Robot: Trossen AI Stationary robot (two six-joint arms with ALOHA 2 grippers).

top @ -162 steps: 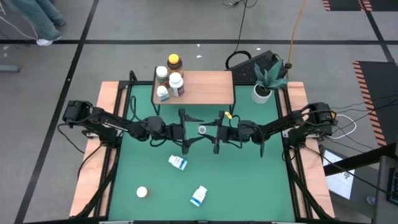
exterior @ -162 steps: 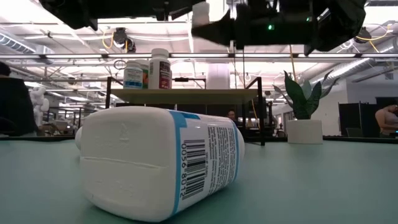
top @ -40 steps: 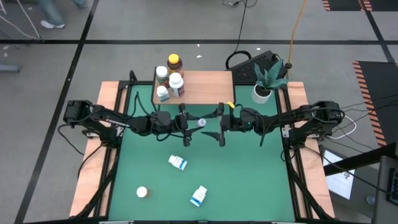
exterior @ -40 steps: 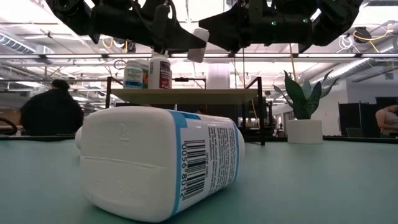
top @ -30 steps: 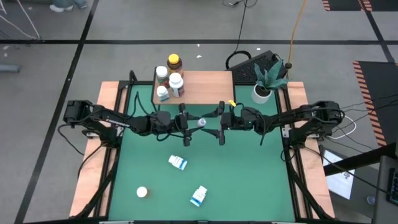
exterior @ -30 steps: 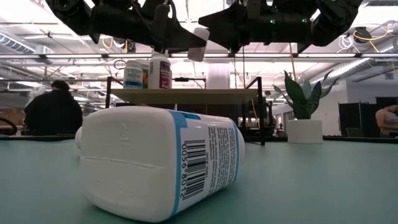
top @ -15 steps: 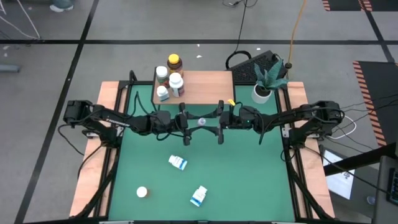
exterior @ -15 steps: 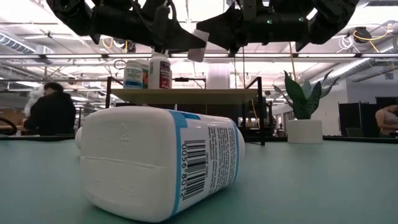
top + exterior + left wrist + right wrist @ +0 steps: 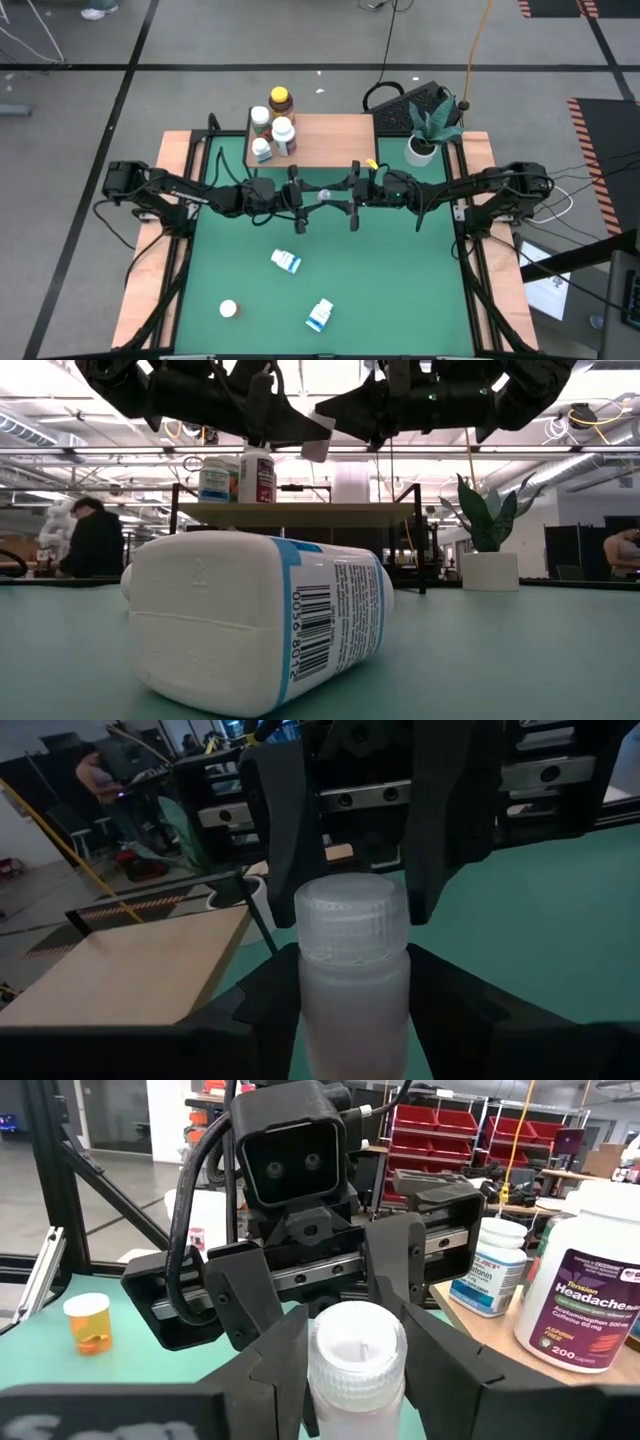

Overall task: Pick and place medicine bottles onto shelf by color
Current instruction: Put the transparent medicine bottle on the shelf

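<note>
A small white bottle (image 9: 323, 196) hangs in the air between my two grippers, just in front of the shelf (image 9: 330, 140). Its ribbed cap (image 9: 352, 910) points up. My left gripper (image 9: 305, 197) is part open around its body. My right gripper (image 9: 345, 197) faces it and is closed around the cap. Several bottles stand on the shelf's left end: one amber with a yellow lid (image 9: 281, 99) and white ones (image 9: 283, 130). Two blue-labelled bottles (image 9: 286, 262) (image 9: 320, 315) lie on their sides on the green mat. My left gripper has its two fingers either side of the bottle's body (image 9: 352, 1020), coming level from the table's left. The bottle stands across the fingers, roughly upright and clear of the mat. My right gripper has its fingers (image 9: 275, 1370) against opposite sides of the cap (image 9: 355, 1350), coming level from the table's right.
A small amber bottle with a white lid (image 9: 228, 309) stands at the mat's near left. The lying blue-labelled bottle fills the low view (image 9: 260, 625). A potted plant (image 9: 420, 148) stands right of the shelf. An amber bottle (image 9: 85, 1325) shows on the mat in the right wrist view.
My right gripper has stayed about where it was, around the bottle's cap. The bottle has tipped slightly in the low view. My left gripper has narrowed and moved lower and toward the shelf.
</note>
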